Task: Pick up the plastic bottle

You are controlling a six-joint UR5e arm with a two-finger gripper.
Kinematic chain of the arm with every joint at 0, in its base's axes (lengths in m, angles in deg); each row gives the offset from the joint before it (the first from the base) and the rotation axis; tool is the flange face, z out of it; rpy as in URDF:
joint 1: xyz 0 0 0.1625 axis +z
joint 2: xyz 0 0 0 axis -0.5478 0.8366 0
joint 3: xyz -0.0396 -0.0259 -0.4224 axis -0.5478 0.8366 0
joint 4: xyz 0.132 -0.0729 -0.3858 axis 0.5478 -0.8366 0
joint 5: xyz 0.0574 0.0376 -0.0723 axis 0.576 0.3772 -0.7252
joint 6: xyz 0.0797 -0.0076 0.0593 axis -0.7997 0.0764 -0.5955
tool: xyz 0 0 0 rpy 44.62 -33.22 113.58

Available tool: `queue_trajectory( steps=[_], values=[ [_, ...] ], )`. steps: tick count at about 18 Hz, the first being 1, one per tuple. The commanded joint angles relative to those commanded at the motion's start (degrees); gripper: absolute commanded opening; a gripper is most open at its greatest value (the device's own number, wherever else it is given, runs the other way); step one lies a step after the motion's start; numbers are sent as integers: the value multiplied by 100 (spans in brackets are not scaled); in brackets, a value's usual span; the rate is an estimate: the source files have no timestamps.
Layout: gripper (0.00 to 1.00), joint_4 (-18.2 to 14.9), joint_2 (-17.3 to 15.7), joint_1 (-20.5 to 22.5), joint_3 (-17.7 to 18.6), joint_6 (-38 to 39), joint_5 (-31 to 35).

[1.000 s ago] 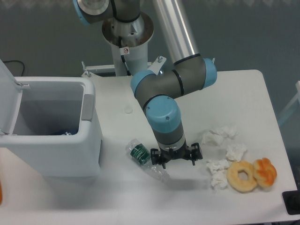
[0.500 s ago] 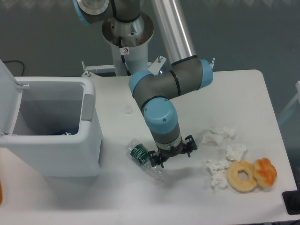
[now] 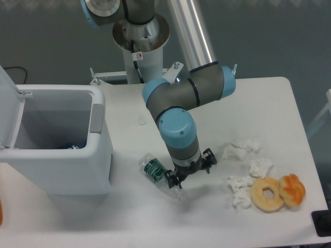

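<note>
The plastic bottle (image 3: 154, 169) lies on its side on the white table (image 3: 258, 103), just right of the bin. It is clear and crinkled with a dark green label, and its lower end points toward the table's front. My gripper (image 3: 189, 169) points straight down right beside the bottle's right side. The fingertips show beside the wrist. One black finger (image 3: 171, 180) hovers above the bottle's lower end, the other (image 3: 208, 156) stands apart to the upper right. The jaws look open, with nothing held between them.
A white bin (image 3: 98, 155) with its lid up stands at the left. Crumpled tissues (image 3: 242, 150) lie right of the gripper, with a donut (image 3: 267, 194) and an orange pastry (image 3: 292, 189) beyond. A dark object (image 3: 321, 223) sits at the front right corner.
The gripper has turned about its vertical axis and shifted slightly left, so one finger is now above the bottle's lower end. The bottle has not moved.
</note>
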Motion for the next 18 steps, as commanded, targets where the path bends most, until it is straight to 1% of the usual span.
queue_trajectory(
  steps=[5, 9, 11, 12, 15, 16, 18],
  values=[
    [100, 9, 334, -132, -282, 467, 9],
    [100, 9, 449, -246, -282, 731, 18],
    [99, 9, 519, -290, -273, 731, 35],
    [96, 9, 519, -299, -264, 740, 61],
    [75, 26, 519, -299, -247, 749, 27],
    [63, 26, 528, -299, -238, 757, 18],
    [46, 35, 537, -308, -238, 757, 9]
  ],
)
